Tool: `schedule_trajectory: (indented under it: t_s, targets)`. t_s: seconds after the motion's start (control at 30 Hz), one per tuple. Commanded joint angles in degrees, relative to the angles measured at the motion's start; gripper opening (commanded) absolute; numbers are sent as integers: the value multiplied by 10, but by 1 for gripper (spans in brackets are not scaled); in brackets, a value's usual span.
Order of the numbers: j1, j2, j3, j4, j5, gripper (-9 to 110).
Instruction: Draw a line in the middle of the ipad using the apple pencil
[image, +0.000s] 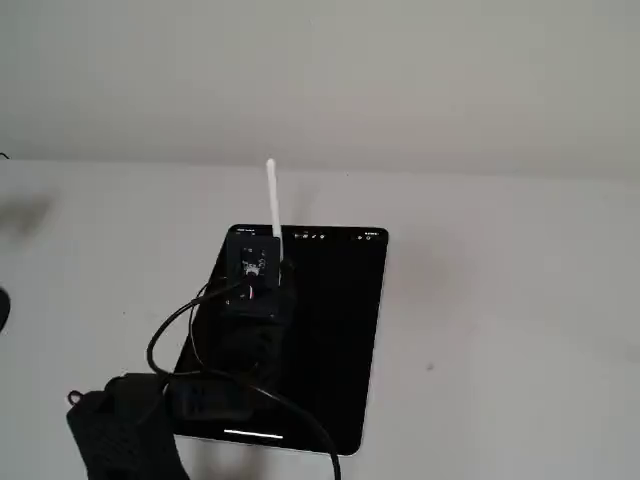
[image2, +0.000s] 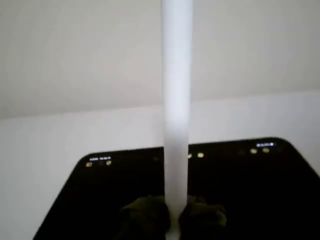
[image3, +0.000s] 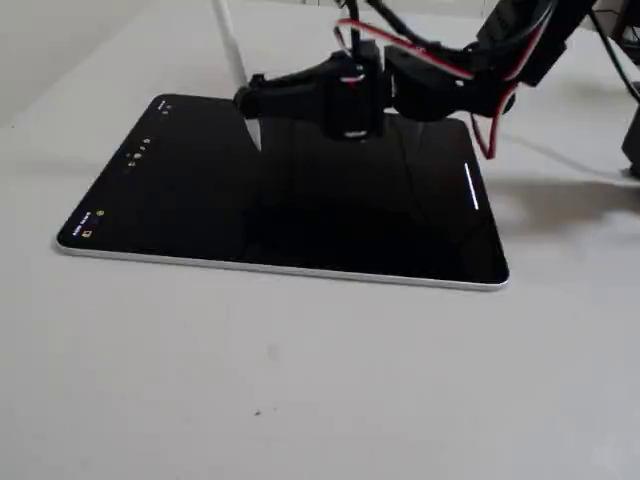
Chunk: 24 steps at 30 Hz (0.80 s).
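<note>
A black iPad (image: 335, 340) lies flat on the white table, its screen dark with small toolbar icons along the far edge. It also shows in the wrist view (image2: 100, 195) and in the other fixed view (image3: 300, 220). My gripper (image: 276, 255) is shut on a white Apple Pencil (image: 271, 200), held nearly upright over the iPad's far part. In the wrist view my gripper (image2: 172, 220) clamps the pencil (image2: 177, 100) near its lower end. In a fixed view my gripper (image3: 248, 102) holds the pencil (image3: 230, 45) with the tip just at the screen; I cannot tell if it touches.
My black arm (image: 130, 420) with looping black cables (image: 170, 325) reaches in over the iPad's near left corner. Red wires (image3: 490, 100) hang from the arm. A dark object (image: 3, 305) sits at the left edge. A pale wall stands behind the table.
</note>
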Motion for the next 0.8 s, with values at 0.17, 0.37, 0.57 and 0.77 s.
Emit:
schedule_trajectory:
  t_s: [0.17, 0.37, 0.57, 0.77]
  targets:
    - [-4, -18, -47, -27, -3, 0]
    - [-4, -35, -47, -36, -6, 0]
    - [-4, -45, -49, -40, -8, 0]
    - [-2, -61, -50, -51, -13, 0]
